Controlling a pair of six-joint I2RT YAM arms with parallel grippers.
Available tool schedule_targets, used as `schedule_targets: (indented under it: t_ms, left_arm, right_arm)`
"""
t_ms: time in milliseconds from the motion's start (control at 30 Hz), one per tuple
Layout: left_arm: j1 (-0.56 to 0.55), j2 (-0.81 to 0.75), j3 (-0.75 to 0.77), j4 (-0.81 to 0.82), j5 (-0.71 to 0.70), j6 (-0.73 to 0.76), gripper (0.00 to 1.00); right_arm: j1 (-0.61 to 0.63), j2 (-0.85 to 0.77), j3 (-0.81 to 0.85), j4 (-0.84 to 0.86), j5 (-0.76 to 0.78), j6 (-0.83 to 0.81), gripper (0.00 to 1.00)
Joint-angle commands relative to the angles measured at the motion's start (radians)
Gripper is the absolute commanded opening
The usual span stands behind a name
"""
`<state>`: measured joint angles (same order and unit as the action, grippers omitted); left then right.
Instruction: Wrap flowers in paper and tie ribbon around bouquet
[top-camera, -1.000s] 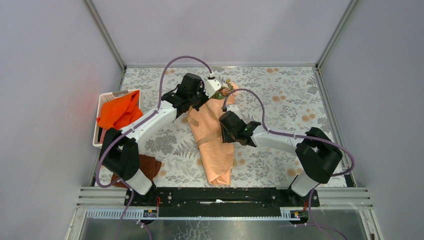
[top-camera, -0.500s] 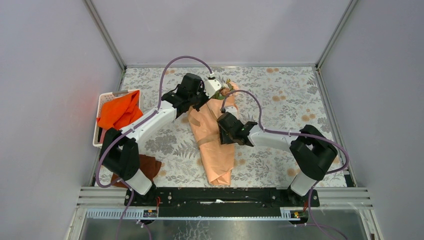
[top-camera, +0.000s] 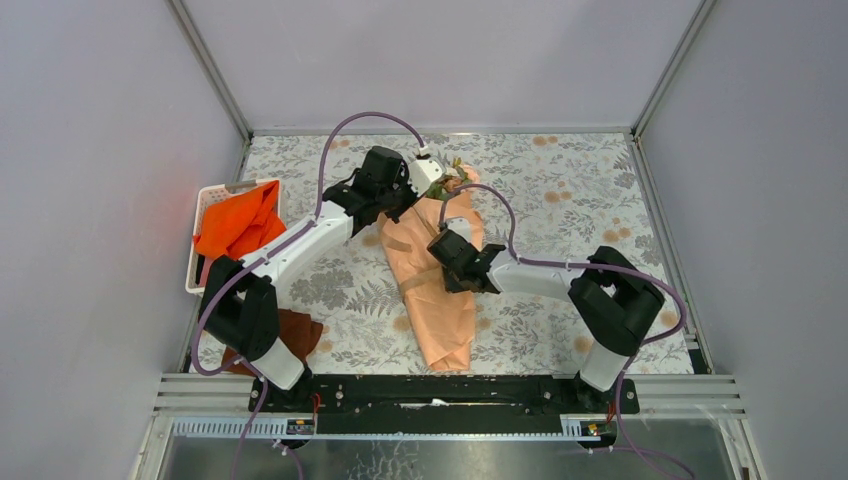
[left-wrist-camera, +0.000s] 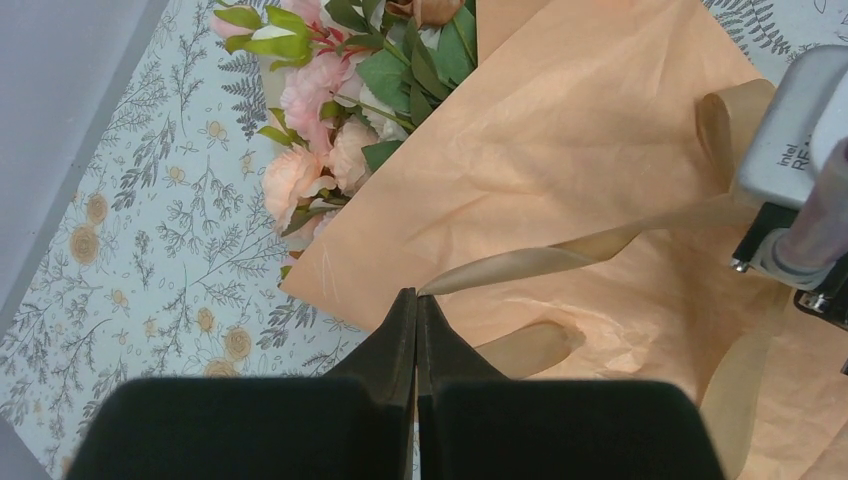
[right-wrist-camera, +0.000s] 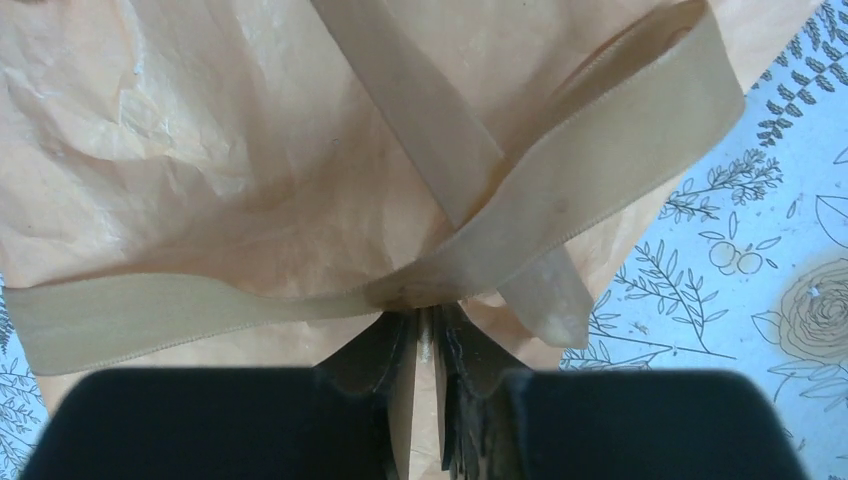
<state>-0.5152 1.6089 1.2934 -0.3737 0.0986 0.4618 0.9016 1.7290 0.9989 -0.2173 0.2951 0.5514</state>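
The bouquet lies along the table: pink flowers (top-camera: 452, 178) (left-wrist-camera: 320, 130) at the far end, and a peach paper (top-camera: 440, 310) (left-wrist-camera: 560, 140) (right-wrist-camera: 200, 150) cone tapering toward me. The tan ribbon (top-camera: 415, 285) (left-wrist-camera: 540, 262) (right-wrist-camera: 600, 170) crosses over the cone. My left gripper (top-camera: 398, 212) (left-wrist-camera: 417, 296) is shut on one ribbon end beside the paper's upper edge, and the strip runs tight to the right. My right gripper (top-camera: 442, 250) (right-wrist-camera: 428, 312) sits over the middle of the cone. Its jaws are pinched on the ribbon where the strands cross and bunch.
A white basket (top-camera: 205, 195) holding a bright orange cloth (top-camera: 240, 225) stands at the left edge. A dark brown cloth (top-camera: 300, 330) lies by the left arm's base. Grey walls enclose the table on three sides.
My right gripper has moved down onto the cone, and its jaws have closed on the ribbon. The cone's tail has shifted slightly. The left arm has not moved.
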Motion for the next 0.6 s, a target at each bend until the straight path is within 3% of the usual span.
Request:
schedule_targets:
  t_ms: [0,333,500,567]
  left_arm:
    - [0.003,-0.015,0.017,0.023,0.006,-0.006,0.0]
    - [0.003,-0.003,0.024,0.021,0.009,-0.006,0.0]
    - [0.003,-0.006,0.02,0.017,0.009,-0.009,0.0]
    - [0.003,-0.005,0.016,0.014,0.006,-0.004,0.0]
  right_arm:
    - [0.009,-0.054,0.021,-0.079,0.038,0.005,0.16]
    - [0.012,-0.12,0.019,-0.12,0.01,-0.004,0.21]
    - [0.013,-0.102,0.043,-0.124,0.018,-0.022,0.02]
    - [0.013,-0.108,0.048,-0.127,0.014,-0.033,0.0]
